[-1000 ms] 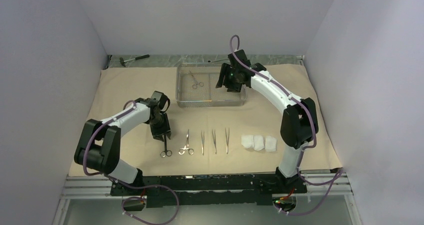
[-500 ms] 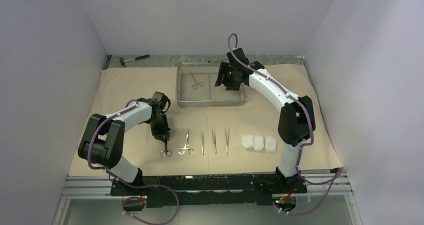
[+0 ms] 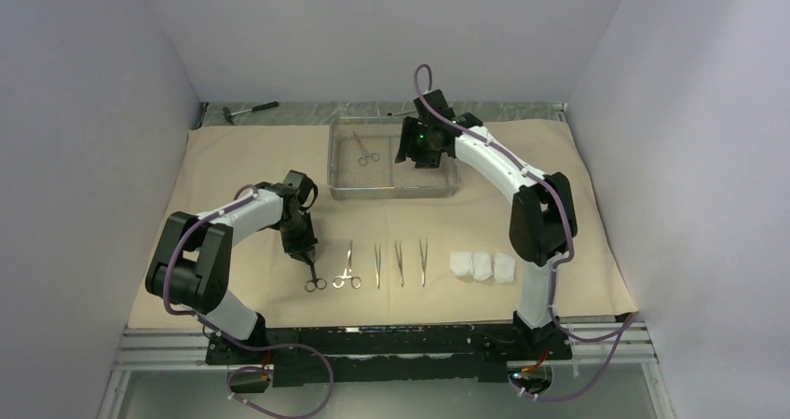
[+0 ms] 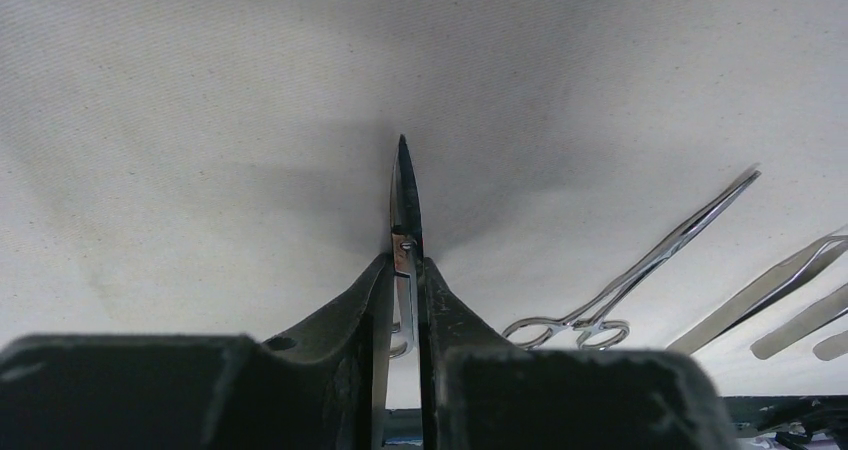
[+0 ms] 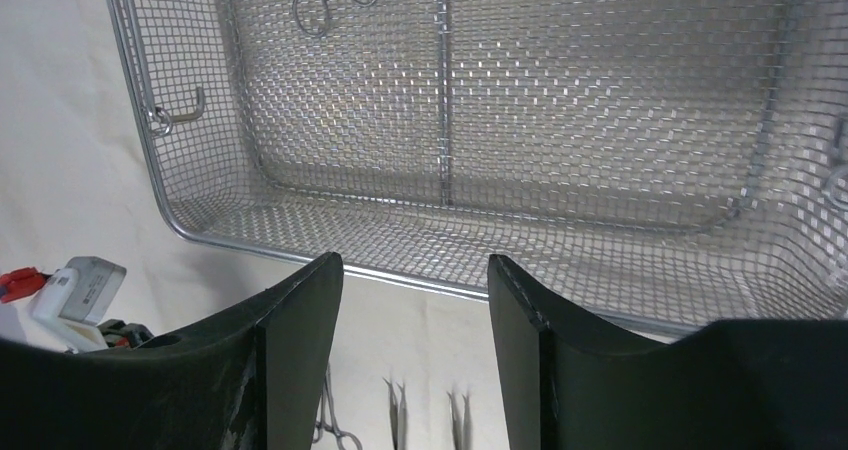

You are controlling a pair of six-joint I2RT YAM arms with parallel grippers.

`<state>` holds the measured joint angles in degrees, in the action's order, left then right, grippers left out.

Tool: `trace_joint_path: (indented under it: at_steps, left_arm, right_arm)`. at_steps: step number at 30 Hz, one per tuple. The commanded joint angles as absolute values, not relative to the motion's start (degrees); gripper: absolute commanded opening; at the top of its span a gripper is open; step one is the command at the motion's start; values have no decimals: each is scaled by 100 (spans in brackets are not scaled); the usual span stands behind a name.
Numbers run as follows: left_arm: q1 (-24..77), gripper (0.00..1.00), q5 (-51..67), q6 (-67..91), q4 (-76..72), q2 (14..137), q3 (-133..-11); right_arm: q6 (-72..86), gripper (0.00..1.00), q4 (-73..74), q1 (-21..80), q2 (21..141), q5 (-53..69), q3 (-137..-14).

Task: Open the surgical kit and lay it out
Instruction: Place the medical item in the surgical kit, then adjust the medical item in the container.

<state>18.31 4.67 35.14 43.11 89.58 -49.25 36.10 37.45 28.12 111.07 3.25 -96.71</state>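
We saw our right gripper (image 5: pixel 414 275) had slid left above the tray (image 5: pixel 600 120), fingers apart; our left gripper (image 4: pixel 404 265) pinched a pair of scissors, tip on the sheet (image 3: pixel 224 163), beside a clamp (image 4: pixel 640 270).

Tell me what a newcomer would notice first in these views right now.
The left gripper is clamped on a pair of ring-handled scissors at the left end of the laid-out row on the tan wrap, beside a clamp, tweezers and three gauze pads. The right gripper hangs open over the mesh tray at the back, where one last clamp lies.
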Motion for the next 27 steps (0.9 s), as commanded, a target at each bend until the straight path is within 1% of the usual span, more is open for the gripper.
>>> trace_joint_path:
  at_steps: [1, 9, 16, 21, 27]
  left_arm:
    - [1837, 18, 596, 3492, 4318, 8920, -5132]
    - [1837, 24, 907, 3135, 4096, 8918, -5128]
    - [1837, 30, 1007, 2936, 4078, 9038, -5217]
    - [1837, 33, 1010, 2847, 4036, 8904, -5284]
    - [1837, 34, 938, 2814, 4170, 8887, -5476]
  right_arm:
    - [3422, 59, 3726, 3040, 11355, 247, -10062]
    - [3286, 59, 3744, 3234, 11792, 174, -10460]
    - [3032, 59, 3619, 3359, 12195, 82, -10765]
    - [2615, 59, 3402, 3448, 12471, -94, -11020]
    - [1921, 60, 2980, 3555, 12931, -418, -11489]
